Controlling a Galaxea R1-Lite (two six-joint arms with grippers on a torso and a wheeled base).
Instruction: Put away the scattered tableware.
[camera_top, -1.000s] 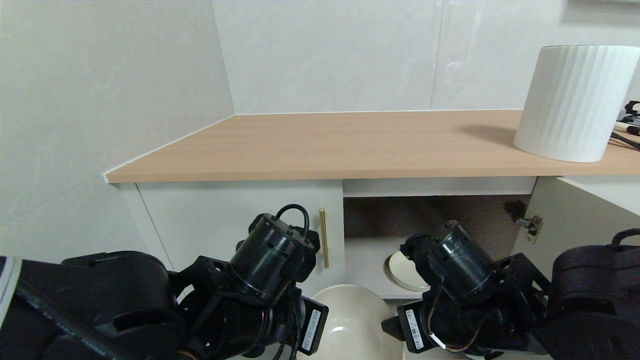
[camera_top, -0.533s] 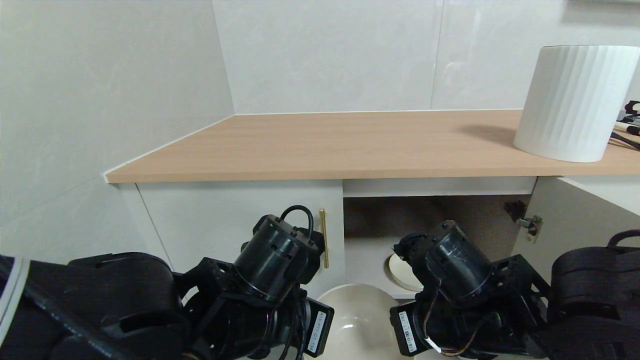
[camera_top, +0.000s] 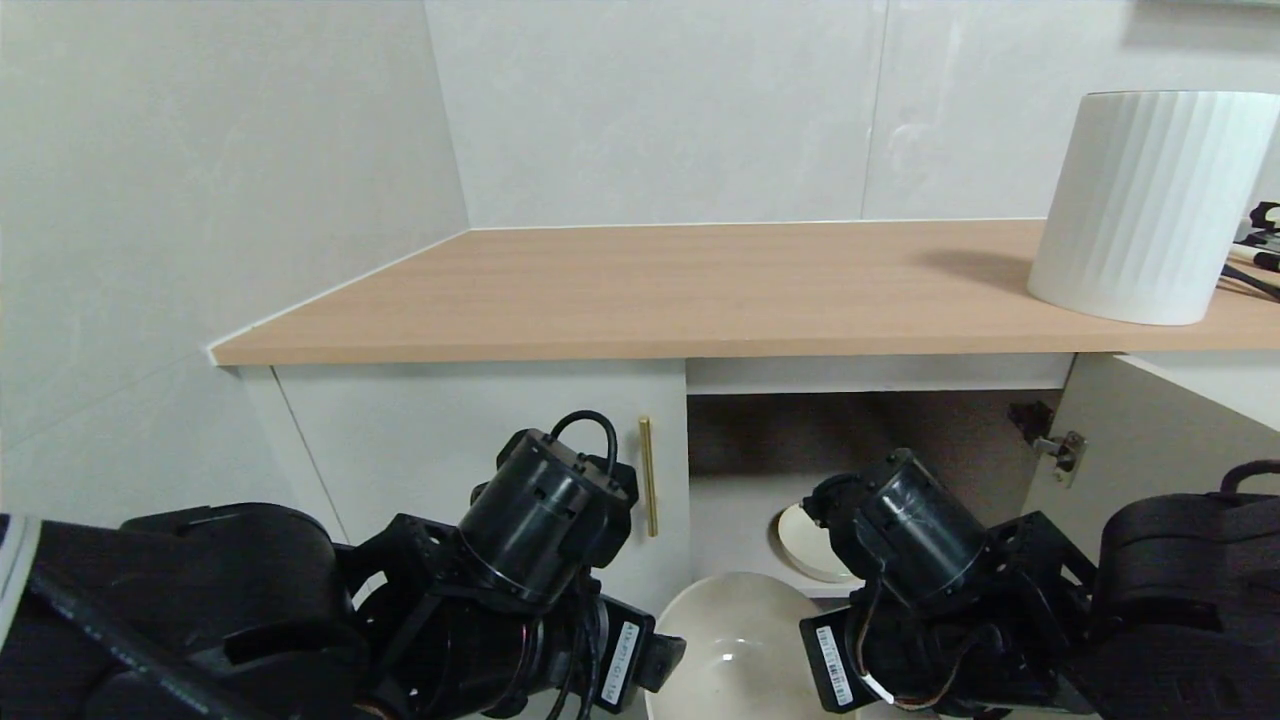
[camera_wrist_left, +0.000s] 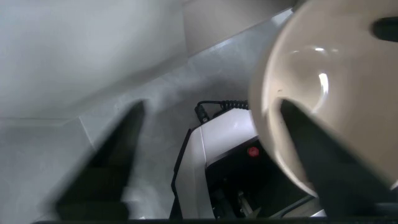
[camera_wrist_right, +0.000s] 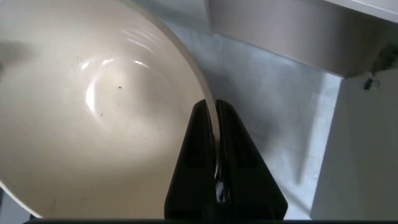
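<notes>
Nearest the robot, the bowl (camera_top: 735, 650) hung in the air between the two wrists, low in front of the open cupboard (camera_top: 860, 430) and not yet inside it, so I judged the job to be mid-carry: lifted, but still to be set down. The right gripper (camera_wrist_right: 213, 115) had its two dark fingers pressed together on the bowl's rim, one inside the wall and one outside. The left gripper (camera_wrist_left: 211, 109) stood with its fingers spread wide; one of them overlapped the bowl in the left wrist view, but whether it touched could not be told. The bowl itself was round, deep and cream-coloured, with a glossy glaze that threw bright highlights. It held nothing but a few tiny dark specks on the inner wall, and its thin rim looked whole where it showed. Just beyond, a pale plate (camera_top: 810, 545) already lay flat on a cupboard shelf near the front edge, which I took as one piece put away. The bowl probably belonged beside it, and the right-hand door (camera_top: 1150, 440) remained to be closed, while the left door with its brass handle (camera_top: 647, 490) was shut. Farther back, the wooden counter (camera_top: 650, 290) carried a white ribbed container (camera_top: 1150, 200) near its front edge.
</notes>
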